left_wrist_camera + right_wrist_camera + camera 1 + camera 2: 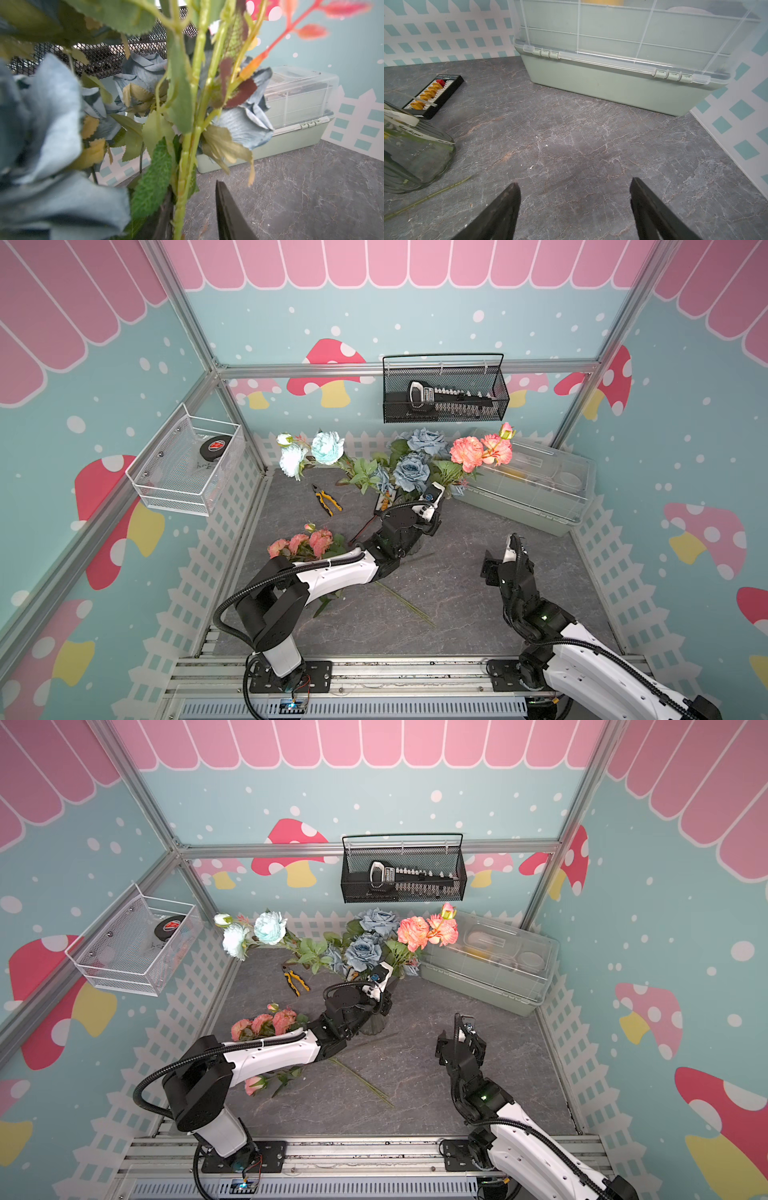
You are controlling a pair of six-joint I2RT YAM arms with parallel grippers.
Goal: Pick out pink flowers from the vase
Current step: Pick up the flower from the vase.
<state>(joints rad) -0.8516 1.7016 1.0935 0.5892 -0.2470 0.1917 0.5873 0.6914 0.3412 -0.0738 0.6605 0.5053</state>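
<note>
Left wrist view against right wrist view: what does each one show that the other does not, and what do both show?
Only the left wrist view: green flower stems, grey-blue roses and the black mesh basket. Only the right wrist view: the glass vase, a black connector board and a loose stem. Both: the green box with clear lid and the grey tabletop.

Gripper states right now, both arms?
Left gripper: partly open, fingers either side of a green stem, not clamped yet.
Right gripper: open, empty, over the tabletop.
</note>
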